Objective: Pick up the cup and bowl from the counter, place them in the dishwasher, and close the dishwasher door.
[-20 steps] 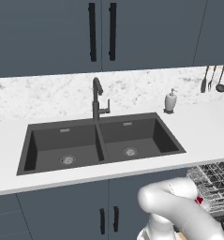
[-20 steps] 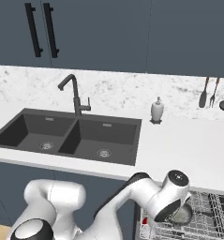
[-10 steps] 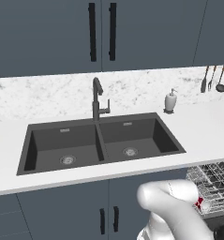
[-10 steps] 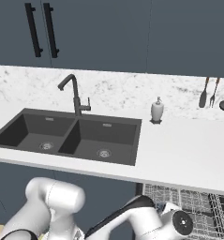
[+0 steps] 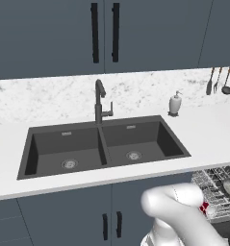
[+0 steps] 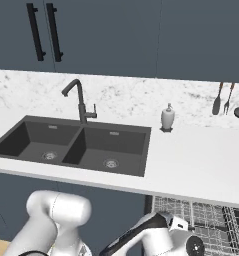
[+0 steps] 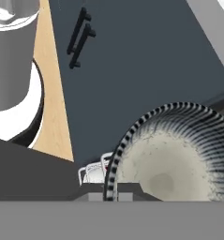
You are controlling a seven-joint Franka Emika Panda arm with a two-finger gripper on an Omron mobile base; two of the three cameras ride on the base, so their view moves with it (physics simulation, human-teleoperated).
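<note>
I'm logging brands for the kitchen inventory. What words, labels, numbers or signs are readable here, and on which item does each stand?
None: no readable text in any view.
Soap bottle: plain white, no label.
Dishwasher and cabinet doors: no brand or marking visible.
Bowl: striped rim pattern only, no writing.
Cup: a small red patch beside the arm, no lettering discernible.

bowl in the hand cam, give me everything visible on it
The bowl is round, with a pale speckled grey-beige inside, darker at the centre, and a black-and-white striped rim and outer wall. It looks like glazed ceramic. It stands tilted on edge, its inside facing the camera, in front of a dark cabinet front. Its lower left rim sits by the pale wire rack; whether they touch cannot be told. Its bottom is cut off by the frame. Nothing is seen inside it.
</note>
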